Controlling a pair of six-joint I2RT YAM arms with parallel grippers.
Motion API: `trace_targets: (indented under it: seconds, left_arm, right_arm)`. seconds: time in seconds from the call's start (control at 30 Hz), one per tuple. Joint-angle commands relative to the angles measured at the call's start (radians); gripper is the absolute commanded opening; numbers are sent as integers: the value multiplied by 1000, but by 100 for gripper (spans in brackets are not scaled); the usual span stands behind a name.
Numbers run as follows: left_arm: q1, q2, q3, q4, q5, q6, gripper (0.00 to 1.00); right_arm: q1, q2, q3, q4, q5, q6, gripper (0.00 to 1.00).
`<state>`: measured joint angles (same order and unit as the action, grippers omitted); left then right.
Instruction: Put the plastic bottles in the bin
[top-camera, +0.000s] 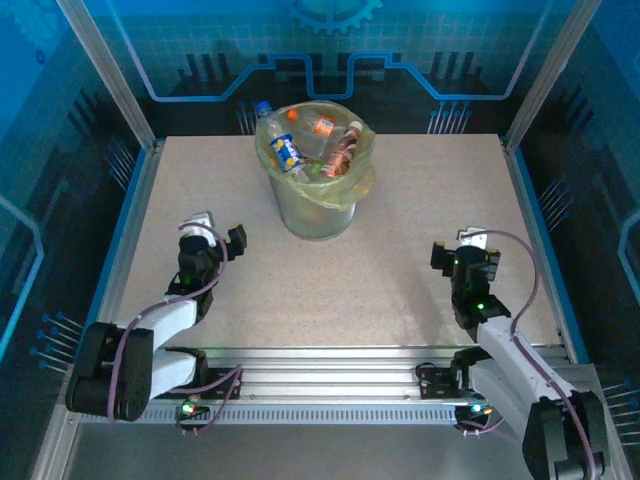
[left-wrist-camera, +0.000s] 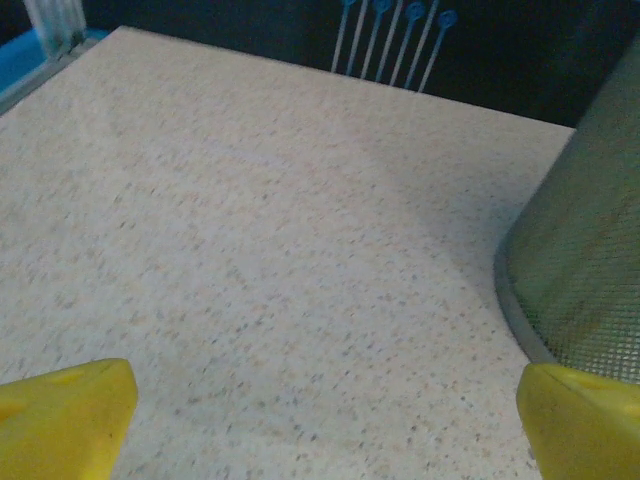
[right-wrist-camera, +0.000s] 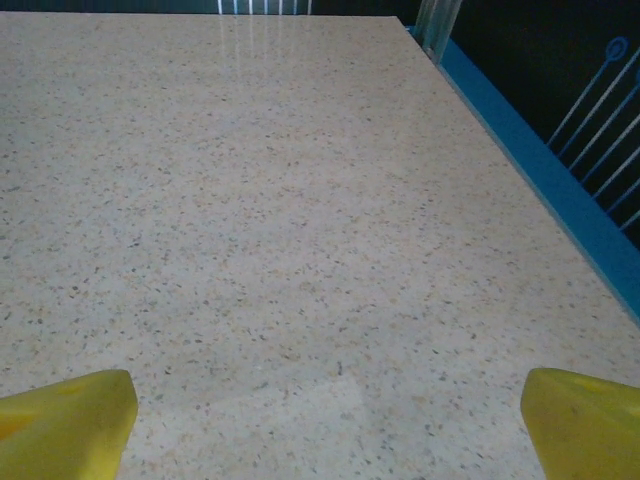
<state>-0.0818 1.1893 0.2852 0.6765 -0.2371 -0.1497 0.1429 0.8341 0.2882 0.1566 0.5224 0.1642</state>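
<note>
The round grey bin (top-camera: 318, 205) with its yellow-green bag stands at the back middle of the table, and several plastic bottles (top-camera: 318, 148) are piled inside it up to the rim. My left gripper (top-camera: 222, 236) hovers at the front left, open and holding nothing, a short way left of the bin. In the left wrist view its yellow fingertips (left-wrist-camera: 65, 415) frame bare tabletop, with the bin's mesh wall (left-wrist-camera: 590, 250) at the right edge. My right gripper (top-camera: 462, 250) sits at the front right, open, its fingertips (right-wrist-camera: 580, 420) wide apart over bare table.
The speckled beige table (top-camera: 400, 280) is bounded by blue side rails (top-camera: 545, 240) and aluminium posts (top-camera: 105, 70). The table's right edge and blue rail (right-wrist-camera: 540, 160) run close beside my right gripper.
</note>
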Motion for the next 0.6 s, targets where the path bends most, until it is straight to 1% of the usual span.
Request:
trace_targets:
  seconds: [0.0, 0.1, 0.27, 0.47, 0.57]
  left_arm:
    - [-15, 26, 31, 142, 12, 94, 99]
    - [-15, 45, 48, 142, 17, 104, 99]
    - [-16, 50, 66, 111, 58, 100, 99]
    - [-16, 46, 60, 115, 58, 96, 99]
    - [-16, 49, 68, 108, 59, 97, 99]
  right_arm:
    - [-26, 57, -24, 187, -79, -4, 100]
    - [-38, 130, -16, 248, -101, -8, 100]
    - [-47, 281, 8, 389, -153, -55, 100]
    - [-60, 428, 45, 528, -236, -98, 100]
    - [-70, 487, 69, 569, -269, -109, 100]
